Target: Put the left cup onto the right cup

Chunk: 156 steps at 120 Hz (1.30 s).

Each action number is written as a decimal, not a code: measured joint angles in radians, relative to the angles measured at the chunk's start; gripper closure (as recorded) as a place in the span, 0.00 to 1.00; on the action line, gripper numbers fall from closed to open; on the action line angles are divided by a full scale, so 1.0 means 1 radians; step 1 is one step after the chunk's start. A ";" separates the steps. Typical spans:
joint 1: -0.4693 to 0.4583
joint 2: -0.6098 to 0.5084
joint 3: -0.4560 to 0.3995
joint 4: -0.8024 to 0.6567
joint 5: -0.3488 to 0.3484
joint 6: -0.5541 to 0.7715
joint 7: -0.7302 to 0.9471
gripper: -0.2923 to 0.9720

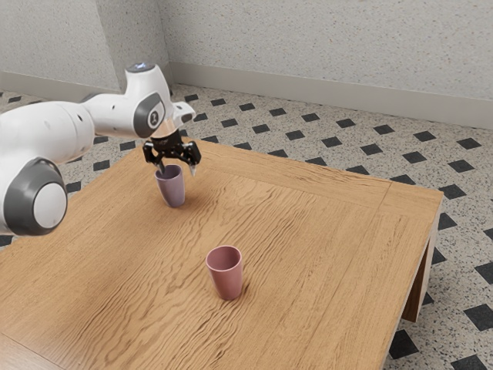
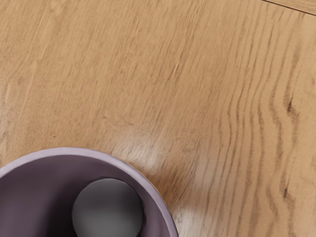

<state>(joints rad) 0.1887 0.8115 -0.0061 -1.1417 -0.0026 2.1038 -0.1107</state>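
Where the white, rounded arm [image 1: 69,131] reaches in over the table [image 1: 331,231], we hold our black gripper [image 1: 176,169] right above the purple cup [image 1: 172,189]. The jaws stand wide, one finger to each side of the cup's rim and about level with it; we cannot make out any touch on the wall. The cup stands upright on the wood, toward the exterior view's left and near the table's far edge. It is a smooth, handleless tumbler, wider at the mouth than at the foot, with a pale lilac rim and a darker inside. In the wrist view its round mouth lies close under our hand, with a grey, flat circular bottom deep within.

The pink cup [image 1: 224,273] has the same tapered shape and matte finish. It stands upright nearer the front, toward the exterior view's right, well apart from the purple one.

The table is a square slab of warm, wavy-grained wood with a plank border and a glossy sheen. Around it lies a speckled floor [image 1: 347,127] set with small dark diamonds, below a rough grey wall [image 1: 308,38].
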 joint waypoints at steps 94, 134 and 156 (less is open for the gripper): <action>0.000 0.019 0.002 -0.009 -0.008 0.028 0.006 0.56; 0.001 0.016 0.004 -0.009 -0.012 0.024 0.007 0.81; 0.000 0.014 0.006 -0.009 -0.013 0.019 0.004 0.84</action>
<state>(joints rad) 0.1889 0.8260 -0.0005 -1.1509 -0.0151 2.1224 -0.1066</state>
